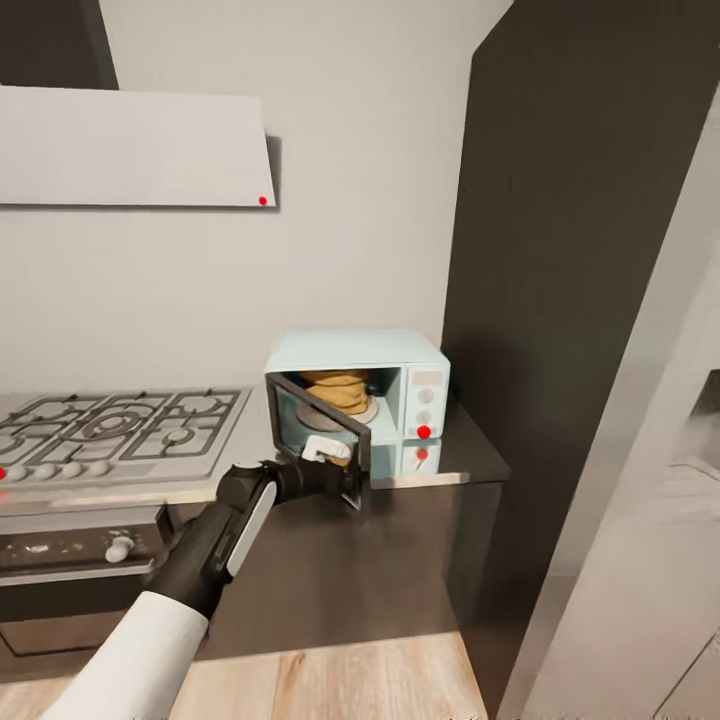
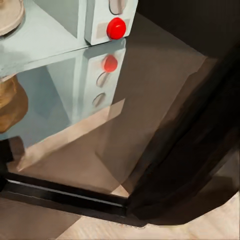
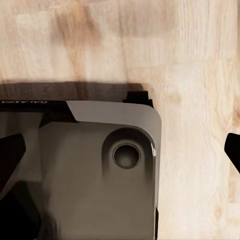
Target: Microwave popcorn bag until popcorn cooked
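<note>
Kitchen countertop: bag sits inside microwave; left gripper, grip unclear, at door; next, close it.

Your left arm reaches forward and up, wrist extended, its gripper at the counter's front edge; whether the fingers are parted is unclear.
</note>
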